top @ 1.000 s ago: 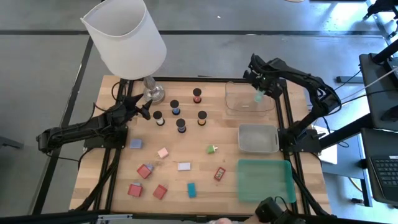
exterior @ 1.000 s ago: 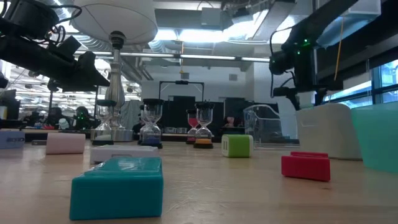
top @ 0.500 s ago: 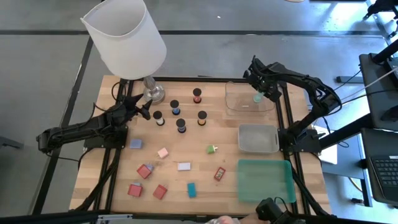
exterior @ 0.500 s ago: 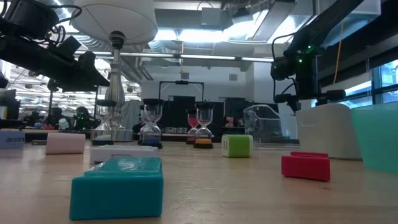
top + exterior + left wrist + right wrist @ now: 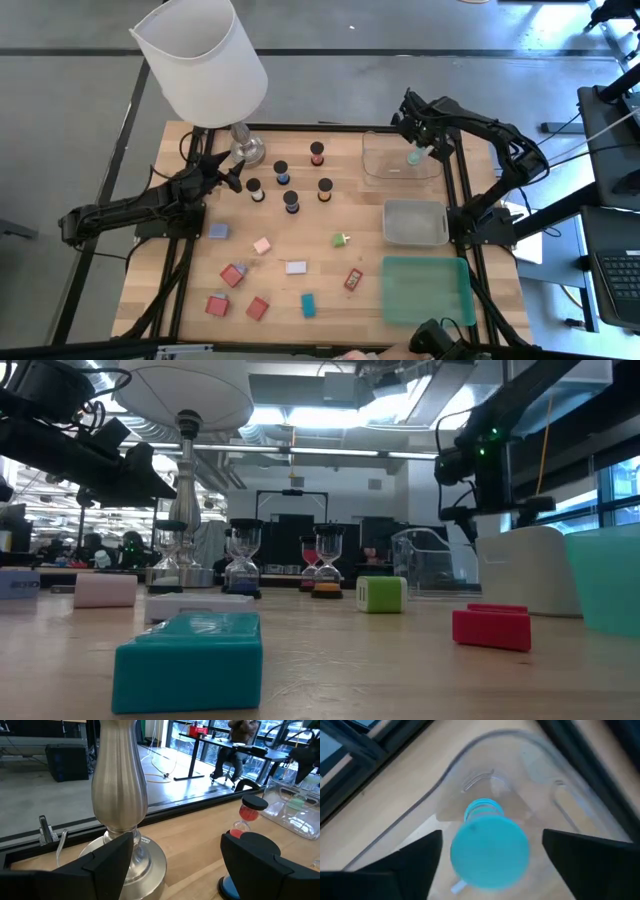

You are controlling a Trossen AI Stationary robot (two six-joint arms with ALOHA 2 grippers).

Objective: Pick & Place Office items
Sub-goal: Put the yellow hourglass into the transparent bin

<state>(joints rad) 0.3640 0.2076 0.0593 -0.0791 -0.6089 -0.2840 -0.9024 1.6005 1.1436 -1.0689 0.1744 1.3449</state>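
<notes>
A mint cylinder (image 5: 489, 845) stands upright between the open fingers of my right gripper (image 5: 419, 148), over the clear tray (image 5: 384, 176) at the far right. A gap shows on each side of it; whether its foot rests on the tray floor is hidden. Several short sand timers with black caps (image 5: 291, 200) stand upright on the table's far middle. Small blocks lie flat nearer: pink (image 5: 262, 245), white (image 5: 295, 267), green (image 5: 341, 240), teal (image 5: 308, 305), red (image 5: 258, 308). My left gripper (image 5: 232, 178) waits open beside the lamp's base (image 5: 120, 785).
The big white-shaded lamp (image 5: 205, 60) overhangs the far left corner. A grey tray (image 5: 415, 222) and a green tray (image 5: 425, 290) sit along the right edge, nearer than the clear one. Bare wood shows between the sand timers and the trays.
My right gripper has opened over the clear tray and let go of the mint cylinder, which stays upright between the fingers. The gripper has kept pointing down, in about the same place.
</notes>
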